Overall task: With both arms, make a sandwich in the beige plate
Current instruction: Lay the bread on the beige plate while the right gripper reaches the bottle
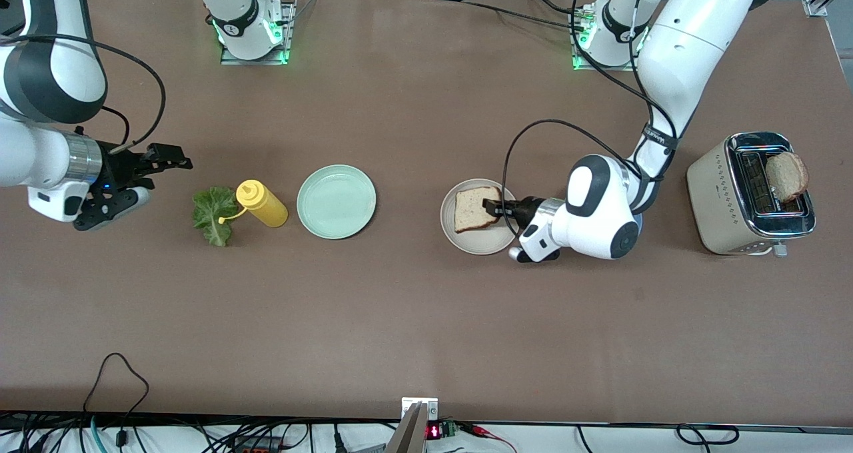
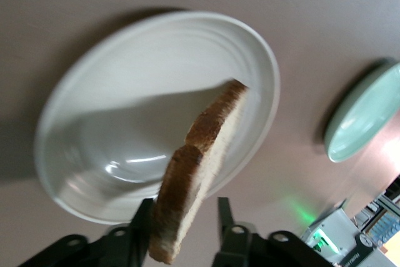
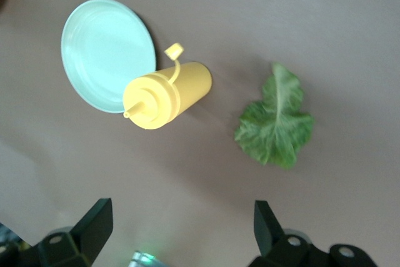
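We find the left gripper (image 2: 181,232) over the beige plate (image 1: 460,236), its jaws standing apart either side of a bread slice (image 1: 474,208) that leans on the plate; no firm pinch shows. We judge the bread light, soft and crumbly, best taken by its crust edges. The right gripper (image 1: 166,158) waits with jaws spread wide above the table near the lettuce leaf (image 1: 213,214), which is limp and tears easily. A second slice (image 1: 786,176) stands in the toaster (image 1: 716,200).

A bread slice (image 1: 476,208) lies on the beige plate (image 1: 477,242) (toaster (image 1: 730,200) toward the left arm's end).
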Controlling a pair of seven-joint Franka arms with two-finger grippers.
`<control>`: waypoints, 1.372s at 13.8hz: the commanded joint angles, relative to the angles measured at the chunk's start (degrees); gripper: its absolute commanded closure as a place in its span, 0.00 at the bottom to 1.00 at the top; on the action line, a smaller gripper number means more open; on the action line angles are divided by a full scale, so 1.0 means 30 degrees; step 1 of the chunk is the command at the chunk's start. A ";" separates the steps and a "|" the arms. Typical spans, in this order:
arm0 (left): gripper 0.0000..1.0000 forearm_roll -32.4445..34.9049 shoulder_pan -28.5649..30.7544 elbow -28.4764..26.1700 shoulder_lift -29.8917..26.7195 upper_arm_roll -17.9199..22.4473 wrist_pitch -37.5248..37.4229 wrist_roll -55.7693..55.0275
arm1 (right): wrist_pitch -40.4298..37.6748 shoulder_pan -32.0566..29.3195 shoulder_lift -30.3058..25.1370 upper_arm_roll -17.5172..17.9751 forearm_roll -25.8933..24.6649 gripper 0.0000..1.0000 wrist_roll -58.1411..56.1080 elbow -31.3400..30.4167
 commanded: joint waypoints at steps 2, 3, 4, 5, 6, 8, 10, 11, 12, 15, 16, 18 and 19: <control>0.00 0.0109 0.0445 -0.0319 -0.0798 0.0836 0.0064 0.0160 | 0.3463 -0.0595 -0.2467 -0.0033 0.1648 0.00 -0.6994 -0.4668; 0.00 0.0110 0.0795 -0.0319 -0.1352 0.0867 -0.0198 0.0102 | 0.4547 -0.0683 -0.2935 -0.0033 0.2000 0.00 -0.8810 -0.5694; 0.00 0.0110 0.1117 -0.0290 -0.2054 0.0867 -0.0839 -0.0073 | 0.5515 -0.0712 -0.3317 -0.0033 0.2584 0.00 -1.0771 -0.6690; 0.00 0.0110 0.1382 -0.0289 -0.2902 0.0954 -0.1541 -0.0075 | 0.6279 -0.0771 -0.3495 -0.0033 0.3518 0.00 -1.3024 -0.7512; 0.00 0.0342 0.1703 -0.0231 -0.3781 0.1071 -0.2070 -0.0075 | 0.6751 -0.1148 -0.3613 -0.0033 0.4717 0.00 -1.5309 -0.8216; 0.00 0.3665 0.2086 0.0498 -0.4898 0.1218 -0.3213 -0.0075 | 0.7541 -0.1678 -0.3556 -0.0033 0.6683 0.00 -1.9820 -0.9303; 0.00 0.5523 0.2407 0.0706 -0.5632 0.1277 -0.3627 -0.0075 | 0.8278 -0.2058 -0.3439 -0.0033 0.8817 0.00 -2.3607 -0.9862; 0.00 0.6342 0.2671 0.0736 -0.5983 0.1306 -0.3628 -0.0075 | 0.8221 -0.2234 -0.3351 -0.0033 0.9932 0.00 -2.5305 -1.0038; 0.00 0.7481 0.2934 0.0939 -0.6306 0.1336 -0.3628 -0.0075 | 0.8191 -0.2439 -0.3321 -0.0062 1.0929 0.00 -2.6917 -1.0330; 0.00 1.0763 0.3581 0.3566 -0.6544 0.1336 -0.5378 -0.0104 | 0.8045 -0.3318 -0.2445 -0.0063 1.3889 0.00 -3.1490 -1.1297; 0.00 1.1702 0.3669 0.4738 -0.6544 0.1423 -0.6198 -0.0104 | 0.7986 -0.3639 -0.2065 -0.0063 1.4653 0.00 -3.2693 -1.1503; 0.00 1.2063 0.3757 0.4696 -0.7969 0.2269 -0.6383 0.0188 | 0.7404 -0.3992 -0.1275 -0.0063 1.5273 0.00 -3.3669 -1.1534; 0.00 1.1889 0.4308 0.4401 -0.8675 0.2331 -0.6469 0.0131 | 0.7226 -0.4110 -0.0806 -0.0063 1.5537 0.00 -3.3991 -1.1534</control>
